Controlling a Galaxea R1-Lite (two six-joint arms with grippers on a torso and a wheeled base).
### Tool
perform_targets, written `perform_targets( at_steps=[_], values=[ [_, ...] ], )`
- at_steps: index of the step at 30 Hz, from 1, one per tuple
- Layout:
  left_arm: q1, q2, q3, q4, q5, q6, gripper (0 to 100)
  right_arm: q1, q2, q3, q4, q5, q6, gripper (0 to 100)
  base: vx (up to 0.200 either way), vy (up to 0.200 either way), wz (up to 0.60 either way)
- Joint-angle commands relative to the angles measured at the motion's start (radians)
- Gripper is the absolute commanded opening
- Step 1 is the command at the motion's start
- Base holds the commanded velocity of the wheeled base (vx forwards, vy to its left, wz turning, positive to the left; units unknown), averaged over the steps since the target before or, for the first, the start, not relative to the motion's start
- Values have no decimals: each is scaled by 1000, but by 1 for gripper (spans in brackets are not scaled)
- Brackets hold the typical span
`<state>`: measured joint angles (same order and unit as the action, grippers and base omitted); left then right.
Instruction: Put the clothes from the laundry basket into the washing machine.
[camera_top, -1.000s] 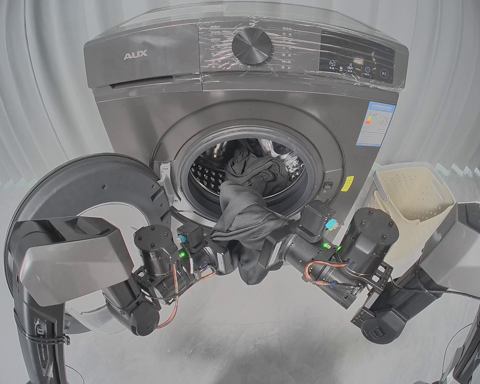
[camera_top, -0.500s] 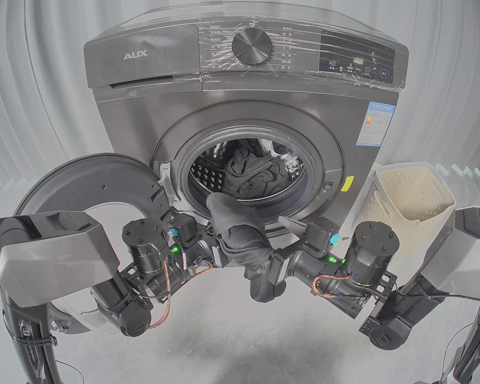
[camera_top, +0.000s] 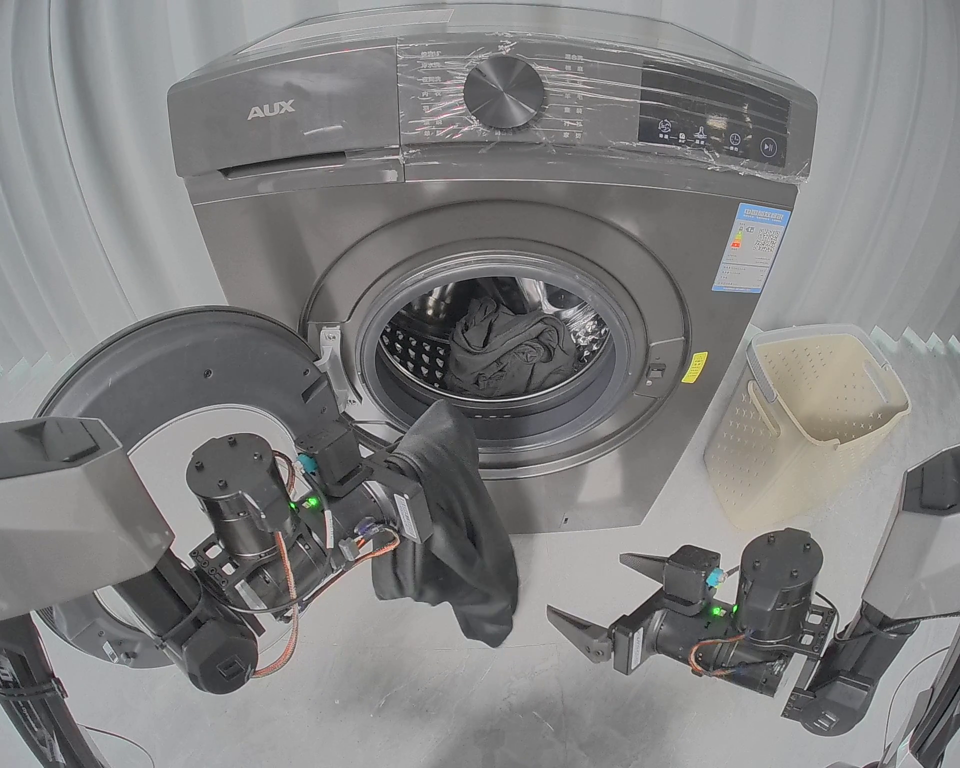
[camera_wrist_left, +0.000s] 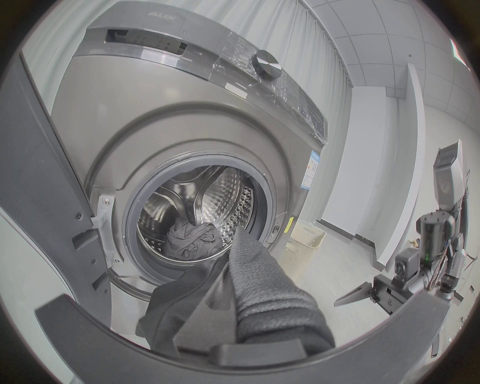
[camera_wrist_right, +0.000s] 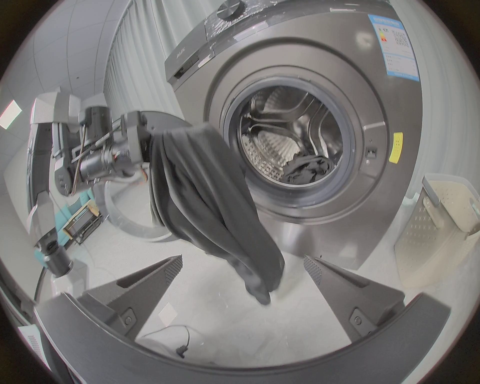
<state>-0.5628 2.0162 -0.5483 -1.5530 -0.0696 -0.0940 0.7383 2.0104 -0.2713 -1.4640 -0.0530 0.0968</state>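
Observation:
A dark grey garment (camera_top: 455, 540) hangs from my left gripper (camera_top: 415, 475), which is shut on it just below the lower left rim of the washing machine's (camera_top: 300, 230) round opening. The cloth (camera_wrist_left: 270, 295) covers the left fingers. More dark clothes (camera_top: 505, 345) lie inside the drum (camera_wrist_right: 280, 145). My right gripper (camera_top: 590, 588) is open and holds nothing, low over the floor to the right of the hanging garment (camera_wrist_right: 210, 200). The cream laundry basket (camera_top: 760, 450) stands upright to the right of the machine, with no clothes showing inside.
The machine's round door (camera_top: 190, 370) stands swung open on the left, close behind my left arm. Bare grey floor (camera_top: 560, 690) lies in front of the machine. The basket (camera_wrist_right: 425, 240) stands near the machine's right corner.
My right gripper let go of the garment, opened, and dropped down and back to the right. My left arm rose with the garment, which now hangs free.

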Motion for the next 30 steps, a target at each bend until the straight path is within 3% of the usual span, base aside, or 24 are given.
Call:
perform_targets(
  at_steps=[1, 8, 19, 22, 24, 30],
  values=[
    [-6, -86, 34, -1, 1, -7, 0, -4, -30, 69, -12, 19, 1, 100, 0, 0, 0],
    [-31, -188, 130, 2, -7, -70, 0, -42, -96, 80, -81, 19, 14, 100, 0, 0, 0],
    [-85, -151, 189, 1, 2, -61, 0, -116, -102, 58, -82, 12, 32, 100, 0, 0, 0],
    [-86, -149, 206, 1, 2, -46, 0, -120, -107, 53, -82, 12, 32, 100, 0, 0, 0],
    [-89, -137, 212, -1, -1, -19, 0, -125, -105, 55, -81, 13, 32, 100, 0, 0, 0],
    [-85, -119, 200, -1, 1, -29, 0, -122, -99, 53, -82, 13, 32, 100, 67, 0, 0]
  ],
)
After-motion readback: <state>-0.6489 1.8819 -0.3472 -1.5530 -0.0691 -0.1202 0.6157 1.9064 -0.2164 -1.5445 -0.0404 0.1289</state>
